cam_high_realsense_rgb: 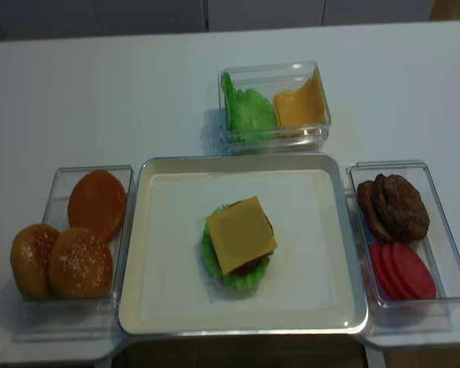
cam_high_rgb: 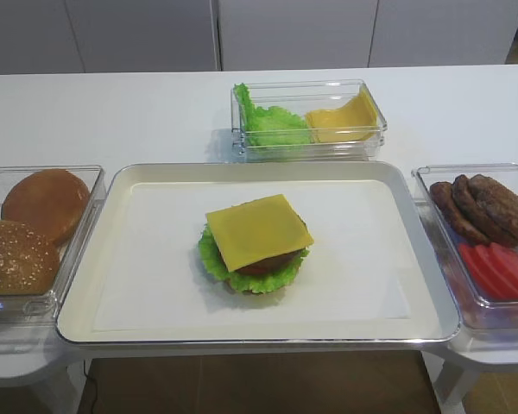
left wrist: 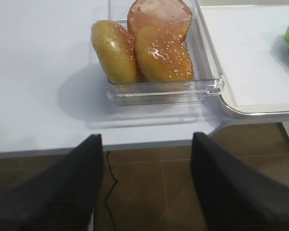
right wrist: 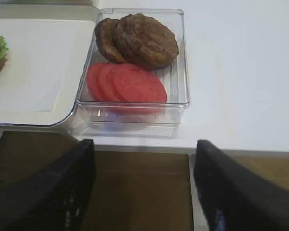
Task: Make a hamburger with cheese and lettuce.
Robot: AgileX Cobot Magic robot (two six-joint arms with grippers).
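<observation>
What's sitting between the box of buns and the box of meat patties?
The big tray lies between them, holding the hamburger topped with the cheese; the rest of the tray is bare. The realsense overhead view shows it best.

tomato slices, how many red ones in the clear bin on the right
3 loose red tomato slices, overlapping in a row at the near end of the clear plastic bin, in front of the brown patties; more could hide underneath.

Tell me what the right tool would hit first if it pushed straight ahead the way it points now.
Most likely the near wall of the clear plastic box holding red tomato slices and brown patties. The open right tool hangs off the white table's front edge, aimed at it; its height is unclear.
</observation>
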